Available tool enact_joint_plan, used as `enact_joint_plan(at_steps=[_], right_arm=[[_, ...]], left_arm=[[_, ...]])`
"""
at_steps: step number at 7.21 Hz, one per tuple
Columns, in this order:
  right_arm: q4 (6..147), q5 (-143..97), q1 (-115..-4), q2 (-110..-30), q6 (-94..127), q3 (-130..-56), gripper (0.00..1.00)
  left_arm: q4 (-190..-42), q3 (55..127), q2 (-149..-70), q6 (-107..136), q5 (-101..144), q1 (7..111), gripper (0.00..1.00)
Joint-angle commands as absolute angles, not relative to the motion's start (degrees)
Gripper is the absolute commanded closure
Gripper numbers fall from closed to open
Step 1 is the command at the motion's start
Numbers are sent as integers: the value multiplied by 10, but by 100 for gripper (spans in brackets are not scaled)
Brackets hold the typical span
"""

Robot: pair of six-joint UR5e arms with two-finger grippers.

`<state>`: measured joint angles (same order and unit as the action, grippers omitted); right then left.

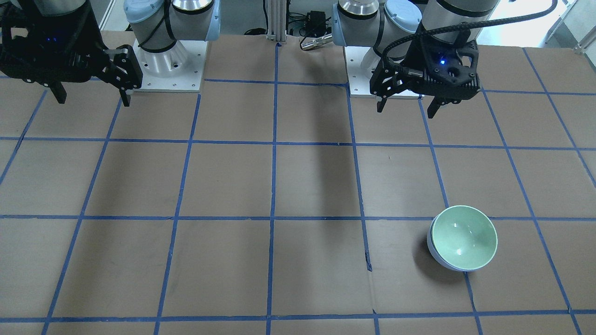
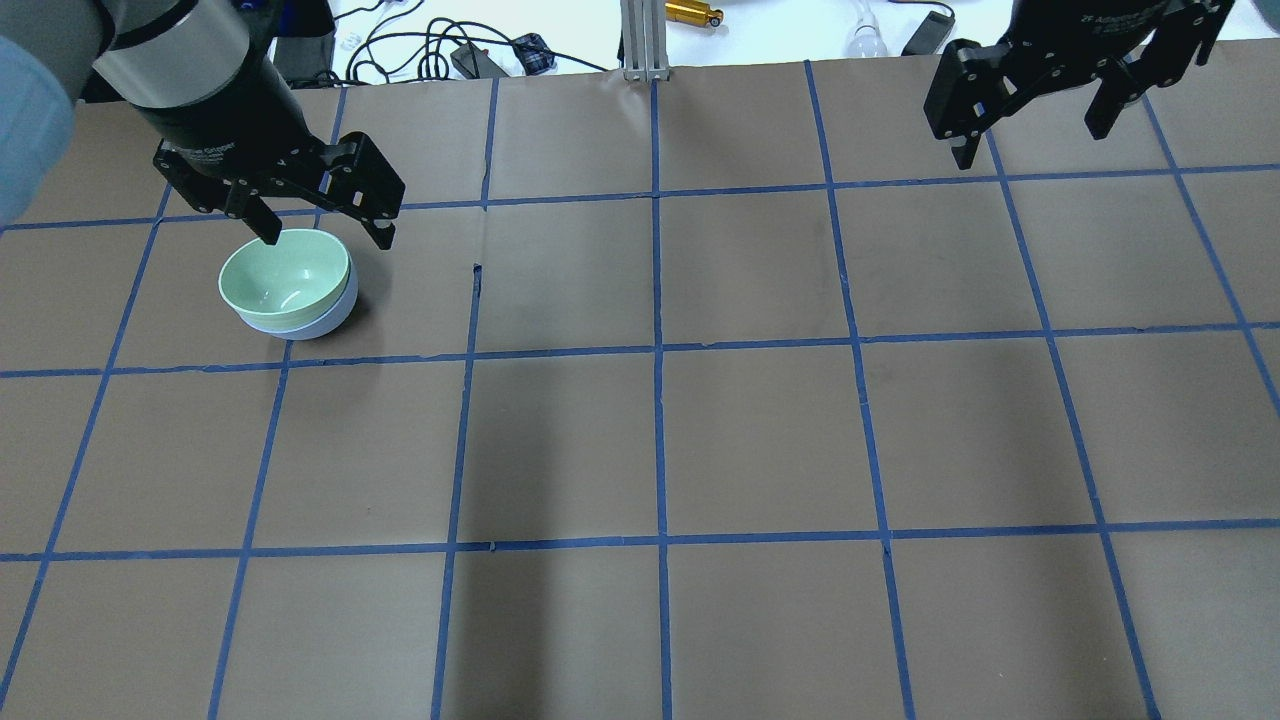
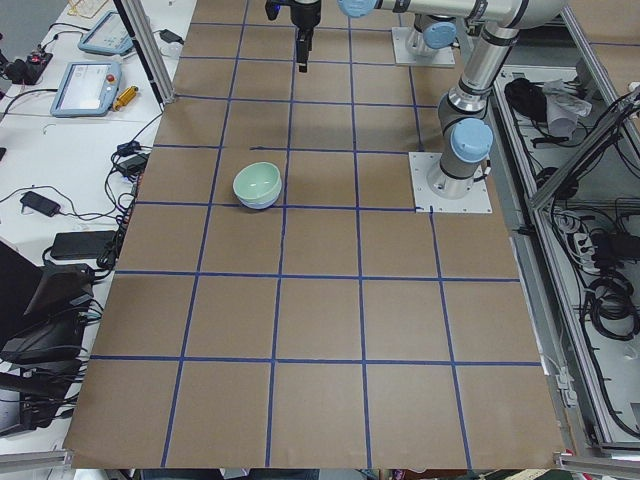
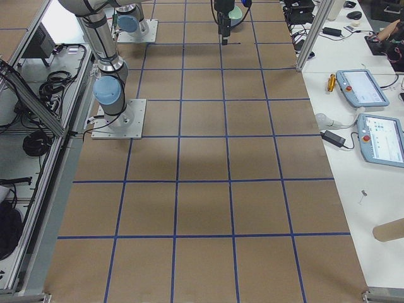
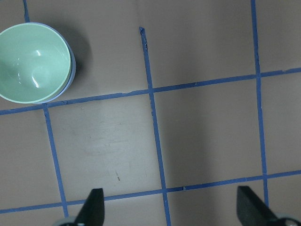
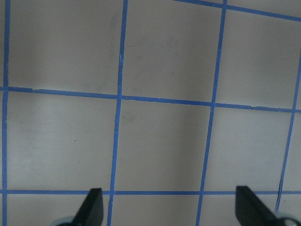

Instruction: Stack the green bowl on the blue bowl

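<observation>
Both arms raised, both grippers spread and empty.
The silver-grey left arm (image 2: pixel 190 90), with pale blue joint caps, points its black two-finger left gripper (image 1: pixel 406 110) straight down, held high, jaws wide apart with nothing between them. The matching right arm (image 1: pixel 51 18) holds its black two-finger right gripper (image 1: pixel 93 99) in the same downward pose on the robot's other side, jaws likewise parted, gripping nothing.

Green bowl: my round, glossy, pale mint-green bowl (image 2: pixel 285 272) stands upright, mouth up, nested in the blue one, a little off-centre.
Blue bowl: the round, glossy, pale lavender-blue bowl (image 2: pixel 318 320) stands upright underneath; only a crescent of its outer wall shows.
Place: the pair sits lower than my left pincer (image 1: pixel 406 111), off to one side and touching neither finger. It is well apart from my right pincer (image 2: pixel 1032 145).
</observation>
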<state>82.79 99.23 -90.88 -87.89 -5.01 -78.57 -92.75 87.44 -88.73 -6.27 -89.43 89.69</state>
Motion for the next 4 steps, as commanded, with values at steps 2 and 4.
enact_joint_plan(at_steps=[2,4], right_arm=[[828,992,-909,-879,-50,-786,0],[828,992,-909,-879,-50,-786,0]], left_arm=[[-925,876,-886,-62,-896,895,0],[-924,875,-886,-62,-897,895,0]])
